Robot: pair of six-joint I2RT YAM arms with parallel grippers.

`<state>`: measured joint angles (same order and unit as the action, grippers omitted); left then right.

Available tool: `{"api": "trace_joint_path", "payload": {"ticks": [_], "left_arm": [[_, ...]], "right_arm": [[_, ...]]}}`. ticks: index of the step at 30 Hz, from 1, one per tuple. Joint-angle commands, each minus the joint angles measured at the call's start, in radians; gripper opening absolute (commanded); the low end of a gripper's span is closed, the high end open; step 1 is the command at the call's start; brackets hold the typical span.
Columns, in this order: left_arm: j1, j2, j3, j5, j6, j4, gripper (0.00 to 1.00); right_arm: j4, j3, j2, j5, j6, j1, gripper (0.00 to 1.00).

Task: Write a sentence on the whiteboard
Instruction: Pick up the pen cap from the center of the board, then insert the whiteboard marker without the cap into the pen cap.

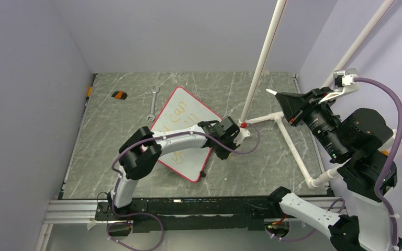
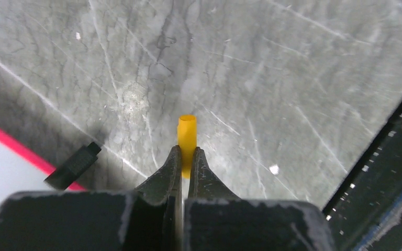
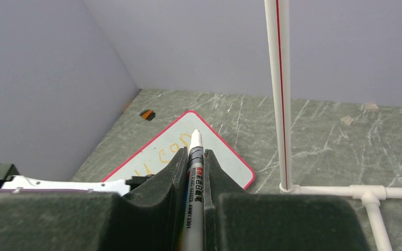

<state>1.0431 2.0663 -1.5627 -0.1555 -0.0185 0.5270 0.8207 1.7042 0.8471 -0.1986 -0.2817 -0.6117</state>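
The whiteboard (image 1: 188, 112), white with a red-pink frame, lies tilted on the grey table. The orange sentence (image 1: 177, 116) is on it in two lines, and my left arm covers part of the lower line. My left gripper (image 1: 241, 132) is past the board's right corner, over bare table. In the left wrist view it (image 2: 187, 151) is shut on an orange marker cap (image 2: 187, 130), with the board's red edge (image 2: 15, 144) and a black clip (image 2: 73, 166) at the left. My right gripper (image 3: 194, 152) is shut on a grey whiteboard marker (image 3: 194, 180), tip uncapped, pointing at the board (image 3: 227, 164) from above the table.
A wrench (image 1: 152, 102) and a small orange-black object (image 1: 119, 94) lie behind the board. A white PVC pipe frame (image 1: 288, 138) with an upright pole (image 3: 280, 94) stands right of the board. My right arm fills the right side.
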Motion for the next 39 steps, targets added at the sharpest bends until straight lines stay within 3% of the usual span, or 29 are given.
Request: {"api": "trace_joint_path", "payload": {"ticks": [1, 7, 12, 19, 26, 33, 39], "left_arm": [[0.006, -0.155, 0.008, -0.032, 0.006, -0.057, 0.0], [0.005, -0.38, 0.111, 0.032, 0.006, -0.135, 0.0], [-0.012, -0.51, 0.11, 0.1, 0.073, -0.076, 0.0], [-0.106, -0.702, 0.193, 0.098, 0.135, -0.052, 0.0], [-0.208, -0.885, 0.341, 0.135, 0.212, -0.139, 0.0], [-0.294, -0.984, 0.416, 0.086, 0.271, -0.201, 0.0], [-0.296, -0.998, 0.343, 0.039, 0.346, -0.15, 0.0]], "right_arm": [[-0.051, 0.002, 0.018, 0.013, -0.012, 0.001, 0.0], [-0.058, 0.007, 0.031, 0.017, -0.028, -0.001, 0.0], [-0.077, 0.014, 0.05, 0.062, -0.063, 0.0, 0.0], [-0.105, 0.003, 0.07, 0.111, -0.108, 0.001, 0.0], [-0.127, -0.017, 0.089, 0.153, -0.161, -0.001, 0.0], [-0.133, -0.029, 0.11, 0.18, -0.207, 0.001, 0.0], [-0.155, -0.083, 0.119, 0.194, -0.231, 0.001, 0.0]]}}
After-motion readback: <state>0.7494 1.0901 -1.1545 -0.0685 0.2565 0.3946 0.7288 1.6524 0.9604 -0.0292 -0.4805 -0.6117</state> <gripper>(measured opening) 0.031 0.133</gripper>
